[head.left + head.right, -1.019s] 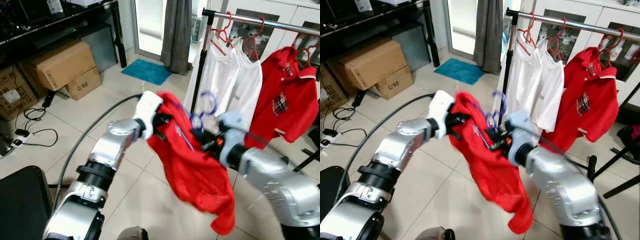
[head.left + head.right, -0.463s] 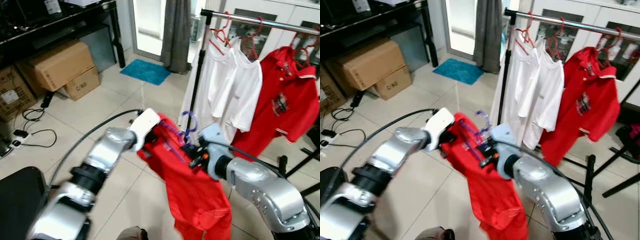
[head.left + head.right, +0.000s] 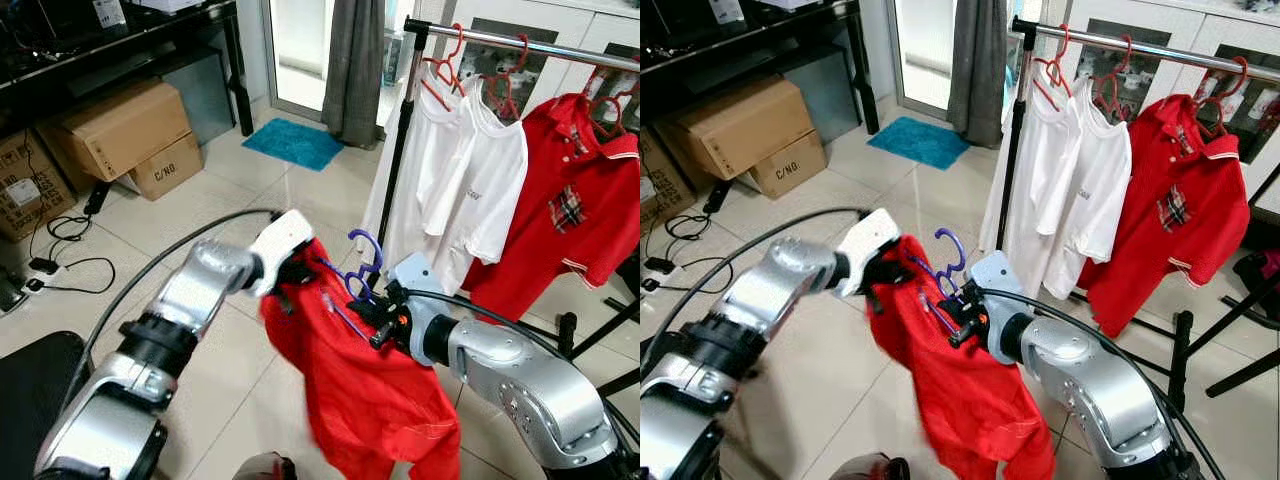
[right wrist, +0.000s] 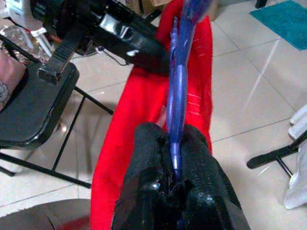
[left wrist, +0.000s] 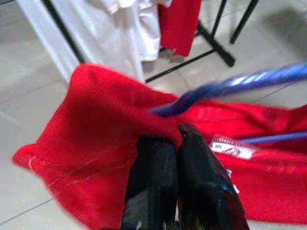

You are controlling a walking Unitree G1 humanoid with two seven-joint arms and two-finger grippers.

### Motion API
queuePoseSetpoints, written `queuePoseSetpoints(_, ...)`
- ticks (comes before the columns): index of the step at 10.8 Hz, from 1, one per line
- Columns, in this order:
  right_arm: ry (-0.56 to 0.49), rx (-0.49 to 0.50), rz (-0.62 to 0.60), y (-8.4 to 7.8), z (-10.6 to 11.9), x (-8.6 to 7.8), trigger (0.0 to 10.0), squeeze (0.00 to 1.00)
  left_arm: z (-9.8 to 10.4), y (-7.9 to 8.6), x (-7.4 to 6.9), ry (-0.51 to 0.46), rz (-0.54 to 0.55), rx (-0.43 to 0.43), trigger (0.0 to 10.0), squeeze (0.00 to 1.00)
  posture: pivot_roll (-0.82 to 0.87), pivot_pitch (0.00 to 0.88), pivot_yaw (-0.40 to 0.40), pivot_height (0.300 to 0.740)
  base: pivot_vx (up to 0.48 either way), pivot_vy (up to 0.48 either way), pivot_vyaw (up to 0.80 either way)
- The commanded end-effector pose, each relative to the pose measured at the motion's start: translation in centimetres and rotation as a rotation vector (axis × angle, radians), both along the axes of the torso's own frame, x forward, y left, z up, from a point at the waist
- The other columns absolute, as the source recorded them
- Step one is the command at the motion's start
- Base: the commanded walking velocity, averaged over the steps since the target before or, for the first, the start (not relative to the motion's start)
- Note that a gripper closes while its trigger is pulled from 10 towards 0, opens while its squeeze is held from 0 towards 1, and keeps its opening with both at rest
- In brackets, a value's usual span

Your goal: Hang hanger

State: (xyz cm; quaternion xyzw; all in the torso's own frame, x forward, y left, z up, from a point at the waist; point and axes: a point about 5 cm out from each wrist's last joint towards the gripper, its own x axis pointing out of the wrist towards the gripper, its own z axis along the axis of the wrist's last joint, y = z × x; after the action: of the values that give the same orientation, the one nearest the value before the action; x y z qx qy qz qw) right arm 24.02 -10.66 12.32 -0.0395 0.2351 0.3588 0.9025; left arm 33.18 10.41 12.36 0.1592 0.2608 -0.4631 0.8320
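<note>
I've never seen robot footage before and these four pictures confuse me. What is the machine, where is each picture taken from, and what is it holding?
This is a humanoid robot with two silver arms, each ending in a gripper of two black fingers. The two wide pictures come from cameras in its head, looking down at its own arms. The two close-ups come from cameras on its wrists, looking along the fingers.

The left gripper is shut on a red shirt at one shoulder. The right gripper is shut on the blue hanger that carries the shirt; its hook sticks up between the arms.

Ahead stands a clothes rack with two white shirts and a red polo shirt on red hangers. Cardboard boxes and a blue mat lie on the tiled floor.
</note>
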Motion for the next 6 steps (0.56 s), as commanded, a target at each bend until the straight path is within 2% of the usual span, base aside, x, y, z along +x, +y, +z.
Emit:
queuePoseSetpoints(1, -0.030, 0.015, 0.020, 0.4, 0.6, 0.2, 0.0, 0.00, 0.9, -1.4, 0.0, 0.003, -0.010, -0.061, 0.0, 0.00, 0.04, 0.000, 0.047, 0.740, 0.000, 0.000, 0.00)
queuePoseSetpoints(3, -0.028, 0.014, 0.021, 0.5, 0.5, 0.1, 0.0, 0.00, 0.8, -1.4, 0.5, -0.007, 0.066, -0.055, 0.0, 0.00, 0.04, 0.000, 0.049, 0.740, 0.000, 0.000, 0.00)
queuePoseSetpoints(4, -0.024, 0.012, 0.018, 0.4, 0.4, 0.0, 0.0, 0.00, 1.3, -1.2, 0.8, -0.033, 0.079, -0.077, 10.0, 0.00, 0.04, 0.000, 0.048, 0.740, 0.000, 0.000, 0.00)
queuePoseSetpoints(5, -0.021, 0.011, 0.015, 0.4, 0.3, 0.1, 0.0, 0.00, 2.3, -1.0, 0.7, -0.029, 0.033, -0.134, 10.0, 1.00, 0.04, 0.000, 0.047, 0.740, 0.000, 0.000, 0.00)
queuePoseSetpoints(6, -0.024, 0.013, 0.008, 0.3, 0.3, 0.2, 0.0, 0.00, 2.8, -0.2, 0.5, -0.040, -0.008, -0.111, 10.0, 1.00, 0.04, 0.000, 0.048, 0.740, 0.000, 0.000, 0.00)
